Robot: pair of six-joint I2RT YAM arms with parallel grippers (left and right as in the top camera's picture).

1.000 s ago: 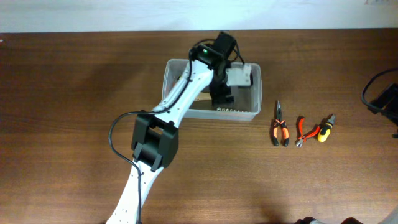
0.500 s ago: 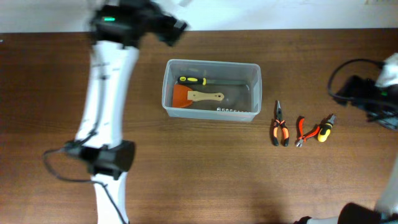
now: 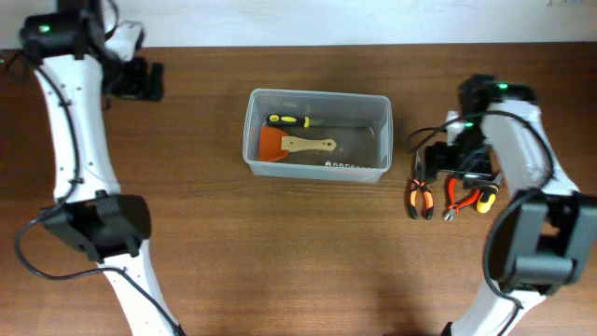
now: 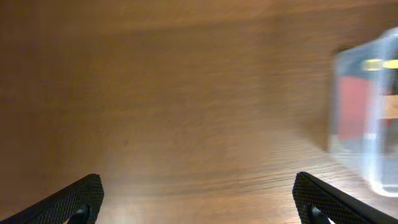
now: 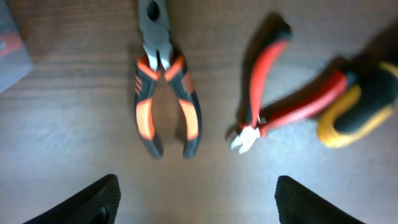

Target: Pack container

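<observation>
The clear container (image 3: 317,93) stands mid-table and holds a yellow-and-black screwdriver (image 3: 287,120), an orange scraper with a wooden handle (image 3: 284,145) and a row of small bits (image 3: 345,164). My left gripper (image 3: 149,79) is open and empty at the far left back; in its wrist view (image 4: 199,211) the container (image 4: 373,106) shows blurred at the right edge. My right gripper (image 3: 450,168) is open and empty (image 5: 199,211) above the orange-and-black pliers (image 5: 165,99), the red cutters (image 5: 267,93) and a yellow-handled tool (image 5: 354,115).
The pliers (image 3: 418,194), cutters (image 3: 451,196) and yellow-handled tool (image 3: 487,193) lie in a row on the wooden table to the right of the container. A corner of the container (image 5: 12,43) shows at the right wrist view's top left.
My left arm has swung from over the container to the table's far left back. My right arm has come in from the right edge to over the hand tools.
</observation>
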